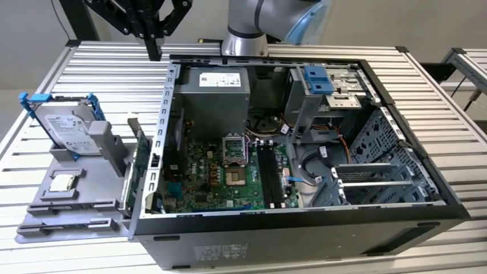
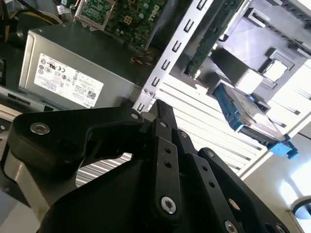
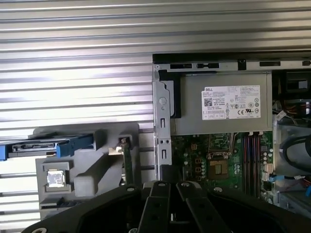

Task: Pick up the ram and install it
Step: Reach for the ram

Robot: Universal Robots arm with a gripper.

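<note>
The ram (image 1: 141, 153) is a thin dark strip in the low holders at the front of a grey fixture (image 1: 76, 200), just outside the open computer case's wall on the exterior view's left. The wrist views also catch the green expansion card by the case's wall: the card (image 3: 127, 161) edge-on, and the card (image 2: 216, 36) as a long strip. My black gripper (image 1: 154, 54) hangs above the slatted table behind the case's far corner, well away from the ram. Its fingers meet at the tips in both wrist views (image 2: 158, 104) (image 3: 170, 183), with nothing held. The long black memory slots (image 1: 266, 166) lie on the motherboard inside the case.
On the fixture sit a silver hard drive in blue brackets (image 1: 72, 128) and a small square chip (image 1: 61, 182). The case (image 1: 304, 228) holds a grey power supply (image 1: 216, 85), a drive cage (image 1: 327, 85) and cables. The arm's base (image 1: 247, 34) stands behind the case.
</note>
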